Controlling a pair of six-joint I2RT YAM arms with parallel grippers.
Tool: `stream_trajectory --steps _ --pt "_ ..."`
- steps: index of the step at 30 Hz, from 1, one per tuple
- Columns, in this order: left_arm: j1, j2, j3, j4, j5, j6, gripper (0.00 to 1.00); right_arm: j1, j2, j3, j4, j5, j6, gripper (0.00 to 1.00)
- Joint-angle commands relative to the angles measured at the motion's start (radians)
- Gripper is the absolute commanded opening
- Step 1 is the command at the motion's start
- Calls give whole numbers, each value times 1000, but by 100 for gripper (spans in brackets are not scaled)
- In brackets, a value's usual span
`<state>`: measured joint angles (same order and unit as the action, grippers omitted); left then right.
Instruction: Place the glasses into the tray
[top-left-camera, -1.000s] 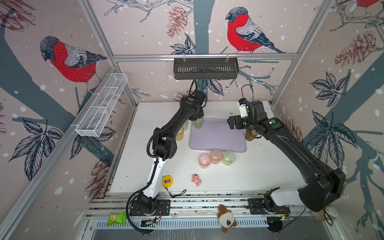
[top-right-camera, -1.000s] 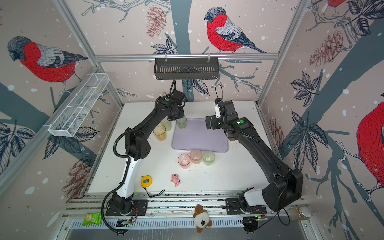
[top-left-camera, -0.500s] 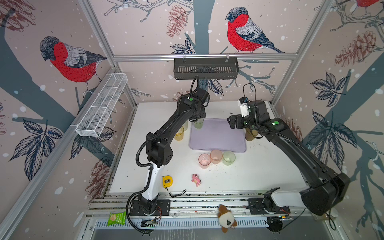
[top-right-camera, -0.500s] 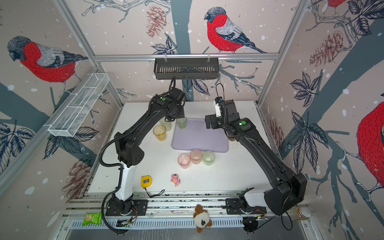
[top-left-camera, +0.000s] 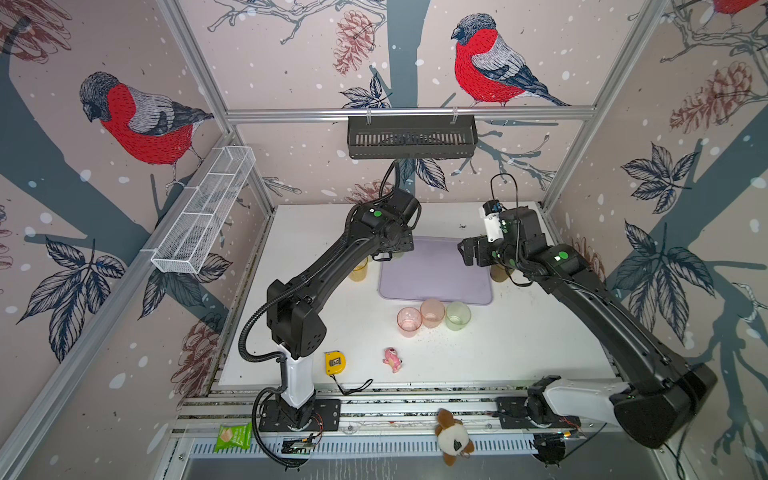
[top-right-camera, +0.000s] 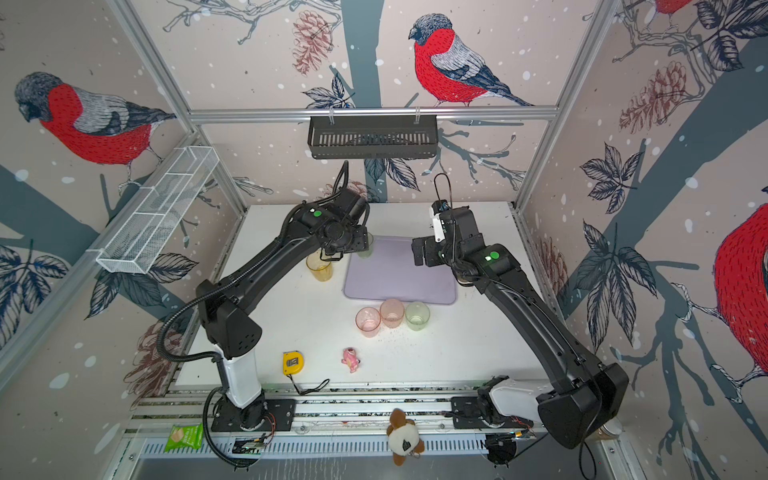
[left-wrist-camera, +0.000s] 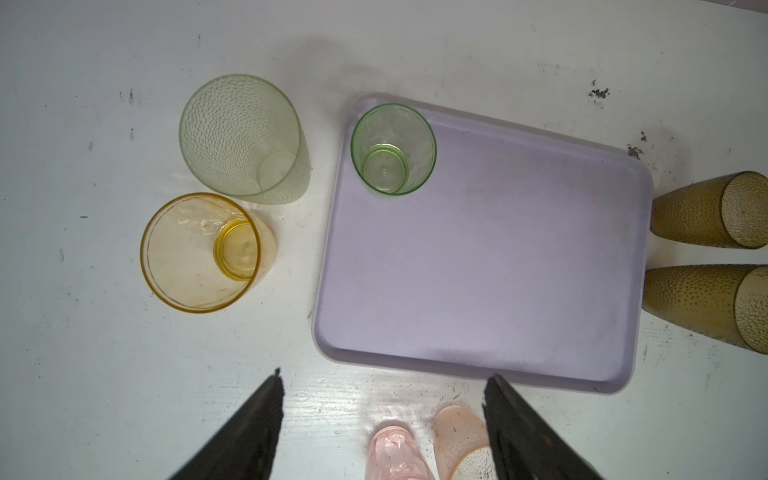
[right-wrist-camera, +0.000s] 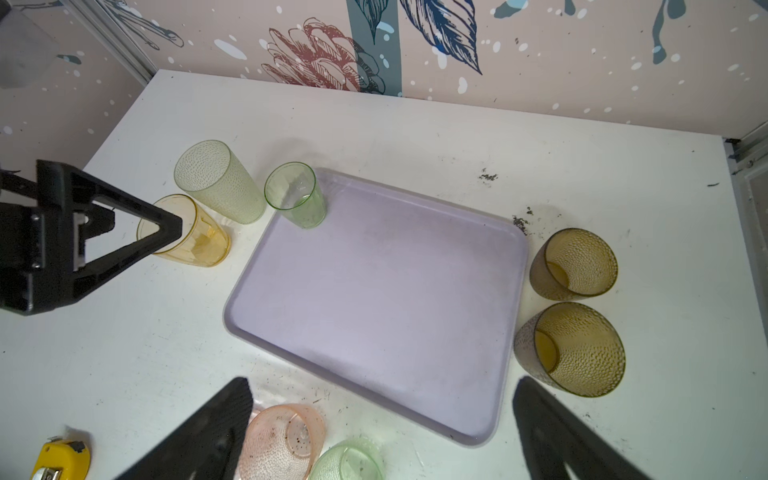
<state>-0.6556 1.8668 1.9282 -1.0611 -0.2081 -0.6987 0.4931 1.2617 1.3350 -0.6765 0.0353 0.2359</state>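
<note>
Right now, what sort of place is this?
Probably a robot test cell, not a home: left arm and right arm bolted to an aluminium rail, an aluminium frame, bird-print wall panels.

Bullfinch-print walls (top-left-camera: 137, 120), scuffed white table (top-left-camera: 519, 345), seemingly aluminium frame rails (top-left-camera: 407, 112)

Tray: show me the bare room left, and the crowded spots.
The tray is bare except the green tumbler in its far left corner. Crowded outside: brown tumblers on the right, amber tumbler and frosted tumbler on the left, three tumblers along the near edge.
</note>
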Motion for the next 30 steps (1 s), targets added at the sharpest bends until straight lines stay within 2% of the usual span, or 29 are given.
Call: stream_trajectory --steps 1,8,15,22,26,30 --pt "-1 -66 -82 85 32 8 85 5 -4 0 -52 32 39 99" --pt "-1 -169 -203 140 121 79 98 9 -4 29 -175 69 78 99" --pt "-2 -290 -392 248 213 110 98 14 -4 20 -258 82 105 100" --pt "-1 -385 -520 318 279 168 98 23 -4 -2 -262 57 182 100" --pt "5 -456 -639 403 298 172 98 27 5 -40 -261 55 216 100" --pt "13 -519 -691 436 343 171 98 38 13 -70 -260 19 246 100"
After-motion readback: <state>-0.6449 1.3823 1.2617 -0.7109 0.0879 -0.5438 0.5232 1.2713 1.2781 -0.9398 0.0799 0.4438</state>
